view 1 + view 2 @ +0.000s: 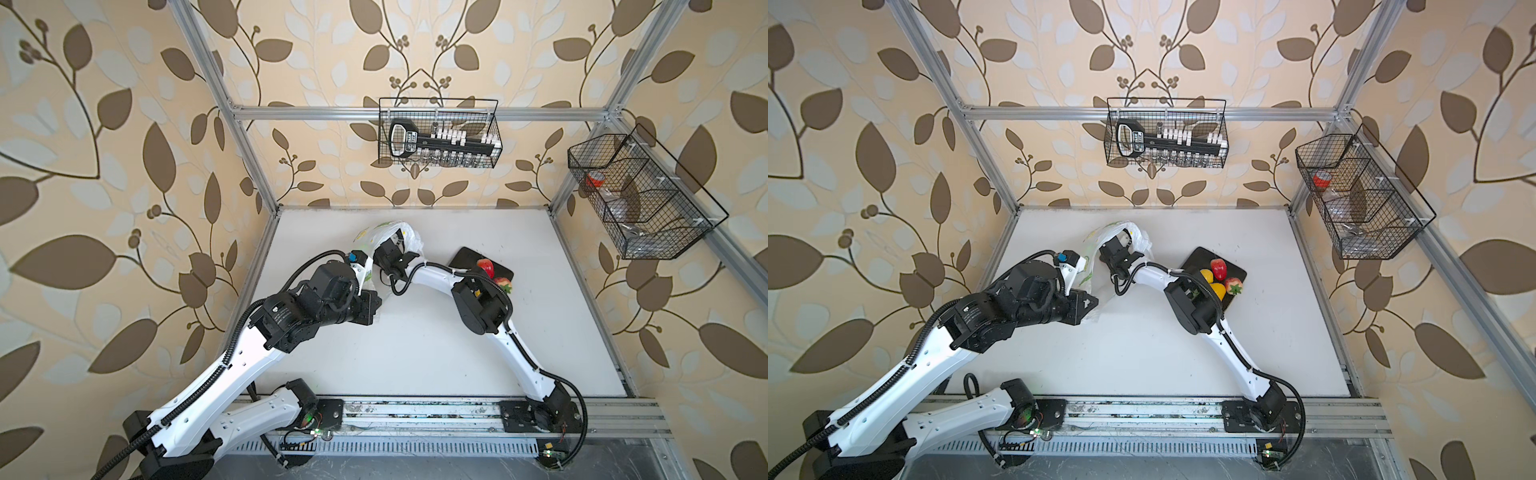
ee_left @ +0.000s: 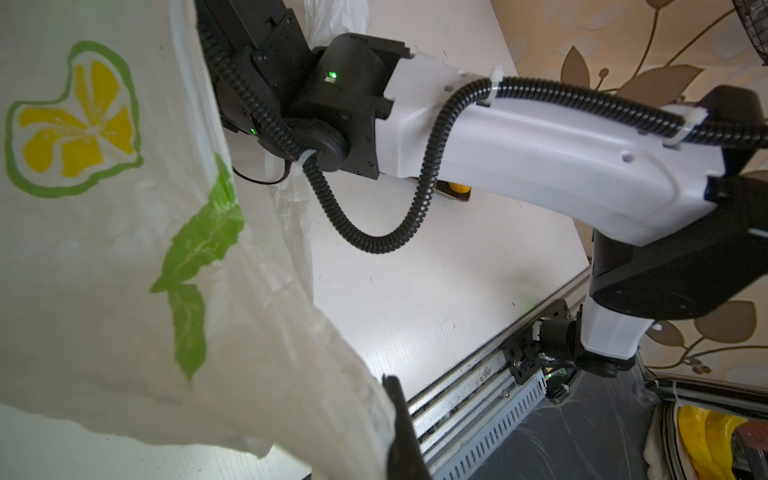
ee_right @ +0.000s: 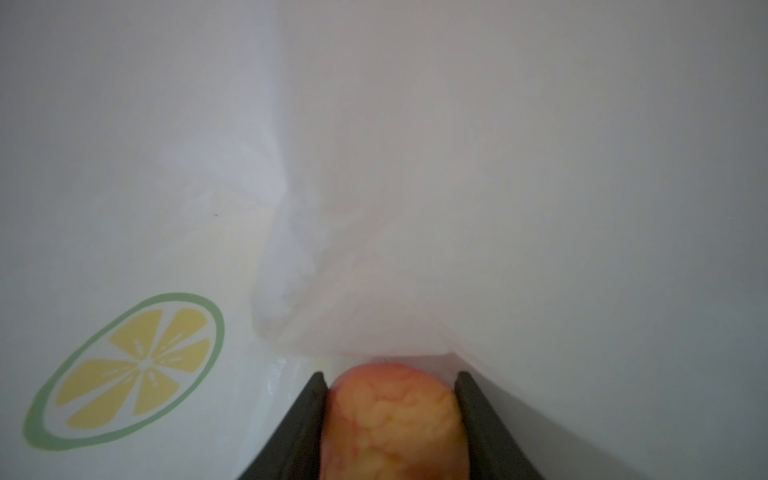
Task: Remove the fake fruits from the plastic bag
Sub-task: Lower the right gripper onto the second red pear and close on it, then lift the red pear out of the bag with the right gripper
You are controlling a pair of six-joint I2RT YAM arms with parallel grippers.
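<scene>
Right claw (image 3: 390,374) is buried inside the plastic bag (image 3: 519,166), and its fingers (image 3: 305,419) press both flanks of a peach (image 3: 395,424), so that's a firm grasp! The peach's rounded end pokes forward just past the fingertips. Its length seems to run back along the fingers, but the rear is cut off. Left claw (image 1: 1091,305) is clenched on the bag's film, which stretches away from it toward the right claw, mouth swallowing those fingers. Behind the right claw, beside its arm, more fruits (image 1: 1218,269) sit on the dark tray (image 1: 1196,255)
</scene>
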